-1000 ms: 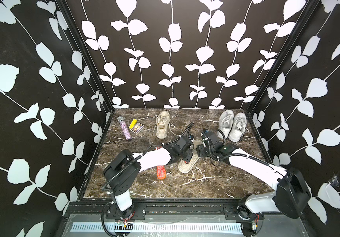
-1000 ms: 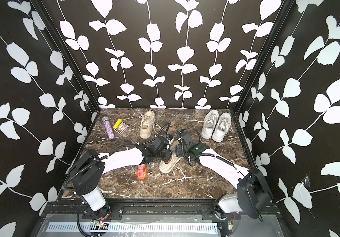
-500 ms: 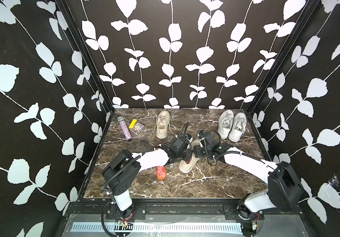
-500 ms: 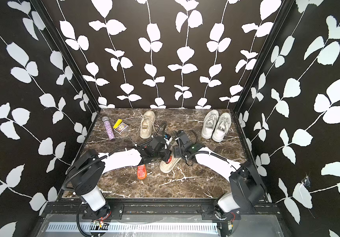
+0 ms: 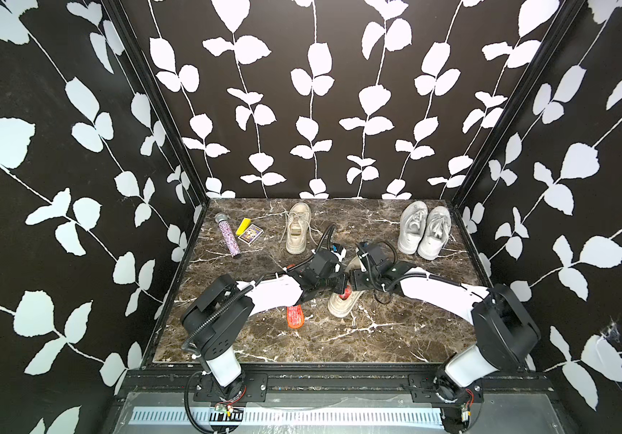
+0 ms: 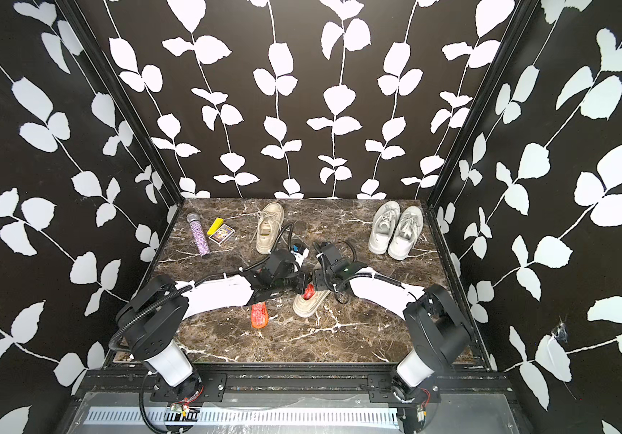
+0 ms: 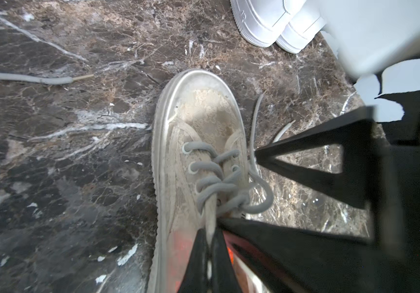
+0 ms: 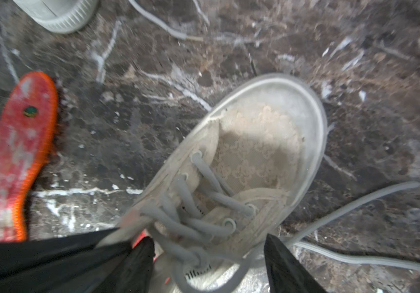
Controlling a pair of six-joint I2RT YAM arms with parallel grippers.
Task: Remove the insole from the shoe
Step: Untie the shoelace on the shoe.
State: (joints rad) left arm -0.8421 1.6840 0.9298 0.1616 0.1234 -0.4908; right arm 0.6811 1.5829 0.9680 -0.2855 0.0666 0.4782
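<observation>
Top views, both of them, show the marble table (image 5: 395, 338) with 2 arms reaching in from the near edge and meeting over 1 pale lace-up shoe (image 5: 341, 306) near the middle. The shoe sits flat on its sole. Its long axis runs from the back of the table toward the robot, with the heel nearest the bases and canted a little to the robot's left. Its mouth and heel are at the near end, the heel sticking out on the robot's side of both grippers.

A loose orange insole (image 5: 295, 316) lies on the marble just beside the shoe, on the robot's left and not touching it. The red insole (image 5: 347, 294) shows only as a small patch in the shoe's mouth. The rest of it is hidden, running forward under the laces (image 7: 211, 177) toward the toe.

From the left wrist, the left gripper (image 7: 210, 243) has its fingers pressed together on a pale strip (image 7: 211, 215) that comes down out of the lacing. I cannot tell whether that strip is tongue or lace. The red sits just beside those fingers, not between them.

From the right wrist, the right gripper (image 8: 208, 253) stands wide, with 1 finger just outside the shoe's side wall and the other at the mouth by the red. The laces lie between the 2 fingers, and I cannot tell whether the pads press on anything.

As I see it, the red insole lies lengthwise inside, so it can only come out backward and upward through the mouth, away from the toe. Both grippers are on the toe side of the mouth. The right one's inner finger looks closest to the exposed edge, while the left one is occupied with the strip.
</observation>
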